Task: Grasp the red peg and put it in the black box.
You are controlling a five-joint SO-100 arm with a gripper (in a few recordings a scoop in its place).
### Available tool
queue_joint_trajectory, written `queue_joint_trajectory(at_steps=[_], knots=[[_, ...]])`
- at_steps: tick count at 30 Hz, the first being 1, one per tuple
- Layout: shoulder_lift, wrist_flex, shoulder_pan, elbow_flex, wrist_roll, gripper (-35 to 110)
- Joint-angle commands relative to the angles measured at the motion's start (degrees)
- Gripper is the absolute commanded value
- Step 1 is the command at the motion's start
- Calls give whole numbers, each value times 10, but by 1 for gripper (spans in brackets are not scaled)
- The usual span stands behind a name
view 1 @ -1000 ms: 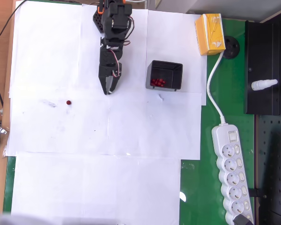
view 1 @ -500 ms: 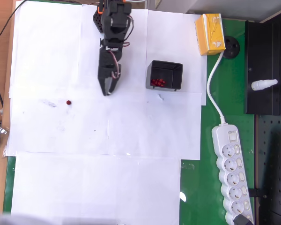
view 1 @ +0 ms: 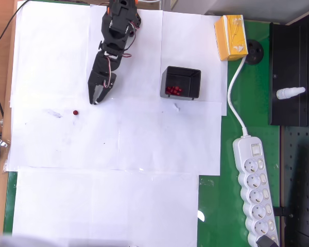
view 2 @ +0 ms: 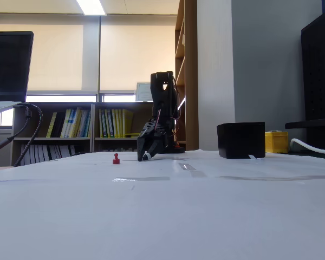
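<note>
Red peg (view 1: pixel 75 112) stands at frame left overhead; the tool (view 1: pixel 95 100), jaws closed and empty, hangs upper-right of it.

On the tabletop (view 1: pixel 211 206), paper sheets (view 1: pixel 118 134) lie spread, and my tool (view 1: pixel 95 101) hangs over them in the overhead view, just right of the peg (view 1: pixel 75 112), which stands alone toward the left side. The box (view 1: pixel 181 83) sits well to the right of my tool, with a bunch of pegs (view 1: pixel 173 90) inside it. Farther right, the carton (view 1: pixel 230 37) rests near the top edge, and the power strip (view 1: pixel 255 190) lies along the lower right, its cable (view 1: pixel 233 95) running up toward the carton. In the fixed view, the peg (view 2: pixel 116 158) stands left of my tool (view 2: pixel 143 157), the box (view 2: pixel 241 140) to the right.
</note>
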Motion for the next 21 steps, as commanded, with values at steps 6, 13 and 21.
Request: queue_joint_trajectory(at_steps=[6,13,21], knots=[[15,-7,32,7,-20,0],[11,-9,36,-3,-23,0],[9,-16,45,-3,4,30]])
